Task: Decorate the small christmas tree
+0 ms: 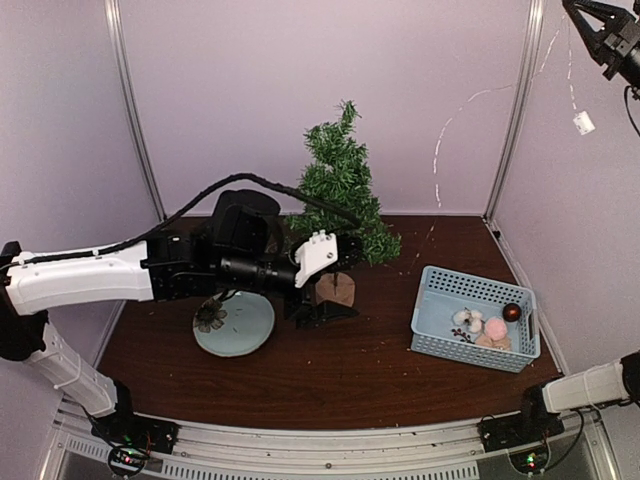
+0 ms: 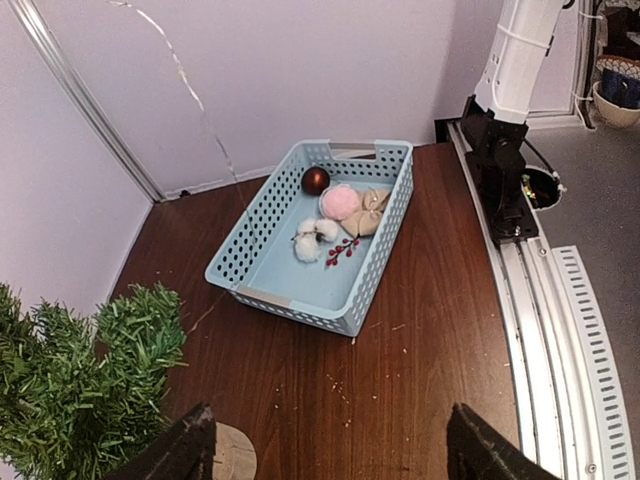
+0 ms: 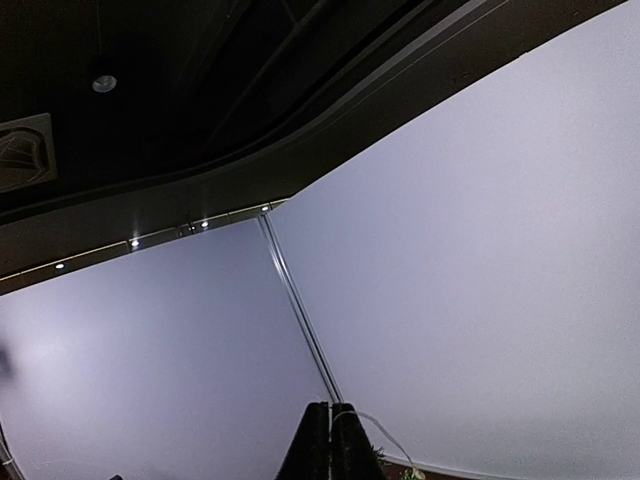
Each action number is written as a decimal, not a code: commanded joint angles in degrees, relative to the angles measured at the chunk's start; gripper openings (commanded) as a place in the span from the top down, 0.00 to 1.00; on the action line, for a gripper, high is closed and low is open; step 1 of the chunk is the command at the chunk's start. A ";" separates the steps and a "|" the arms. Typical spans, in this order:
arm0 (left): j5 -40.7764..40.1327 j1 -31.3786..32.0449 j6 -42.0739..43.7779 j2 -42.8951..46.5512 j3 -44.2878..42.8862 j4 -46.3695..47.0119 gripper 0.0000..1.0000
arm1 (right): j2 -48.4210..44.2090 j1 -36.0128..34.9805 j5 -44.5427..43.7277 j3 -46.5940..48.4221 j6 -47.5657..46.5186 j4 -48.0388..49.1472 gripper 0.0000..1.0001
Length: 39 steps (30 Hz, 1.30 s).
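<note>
One small christmas tree (image 1: pixel 340 190), one plate (image 1: pixel 245 330) at left, one blue basket (image 1: pixel 460 352) at right, one thin wire (image 1: pixel 437 150) along the far wall. In the basket: one red bauble (image 2: pixel 315 180), one pink pom-pom (image 2: pixel 340 202).

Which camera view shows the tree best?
The top external view: nearly the whole tree shows, only its foot partly behind the left arm. The left wrist view catches just some branches; the right wrist view shows just a tiny bit of it at the bottom edge.

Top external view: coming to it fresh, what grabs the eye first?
The small christmas tree stands mid-table at the back, the left arm stretched across it, left gripper open beside the stump. High in the right corner, the right gripper is shut on a thin wire dangling a white tag. A blue basket of ornaments sits right of the tree.
</note>
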State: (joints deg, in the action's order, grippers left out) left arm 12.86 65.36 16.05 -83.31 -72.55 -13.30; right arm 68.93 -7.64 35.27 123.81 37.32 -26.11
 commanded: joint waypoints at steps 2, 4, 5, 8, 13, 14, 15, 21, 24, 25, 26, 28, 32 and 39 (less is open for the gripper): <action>-0.48 1.05 2.26 -1.48 -2.20 3.56 0.21 | -0.06 -0.27 3.54 2.08 1.56 1.42 1.00; -0.96 1.29 2.52 -1.73 -2.01 3.99 0.21 | -0.19 -0.27 4.02 2.43 1.76 1.43 1.00; -1.37 1.37 2.68 -1.77 -1.82 4.25 0.21 | -0.27 -0.27 4.16 2.65 1.81 1.47 1.00; -3.29 1.51 3.41 -2.13 -0.94 5.68 0.21 | -0.31 -0.27 4.54 3.41 1.96 1.24 1.00; -8.22 1.60 6.53 -5.28 -1.09 10.79 0.28 | -0.99 -0.32 4.63 2.57 2.61 1.48 1.00; -9.55 1.61 7.54 -6.25 -1.36 12.32 0.30 | -1.26 -0.28 4.63 1.95 2.78 1.73 1.00; -10.42 1.61 8.79 -7.40 -2.00 12.87 0.32 | -1.49 -0.27 4.52 1.37 2.90 1.94 1.00; -13.87 1.60 15.08 -15.85 -7.72 16.37 0.41 | -2.39 -0.27 4.19 -0.50 3.57 2.98 1.00; -15.94 1.77 16.66 -20.11 -10.81 18.42 0.42 | -2.26 -0.27 4.27 -0.44 3.68 3.02 1.00; -16.76 1.78 16.83 -21.54 -12.25 18.93 0.43 | -2.24 -0.27 4.36 -0.41 3.64 2.96 1.00; -17.62 1.79 17.07 -22.87 -13.48 19.38 0.44 | -2.15 -0.27 4.45 -0.51 3.64 3.06 1.00; -20.06 1.85 18.54 -25.46 -15.48 20.54 0.47 | -2.06 -0.27 4.54 -0.50 3.61 3.06 1.00; -24.15 1.78 21.82 -28.63 -16.94 21.79 0.52 | -1.89 -0.27 4.70 -0.50 3.71 3.40 1.00; -23.59 1.78 23.85 -30.69 -17.51 21.29 0.74 | -1.22 -0.27 4.83 -0.34 3.33 3.67 1.00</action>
State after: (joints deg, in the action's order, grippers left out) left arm -9.69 66.87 37.85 -113.08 -87.99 4.89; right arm 67.37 -7.64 39.00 123.48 40.56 -24.18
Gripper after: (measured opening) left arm 0.343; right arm 0.003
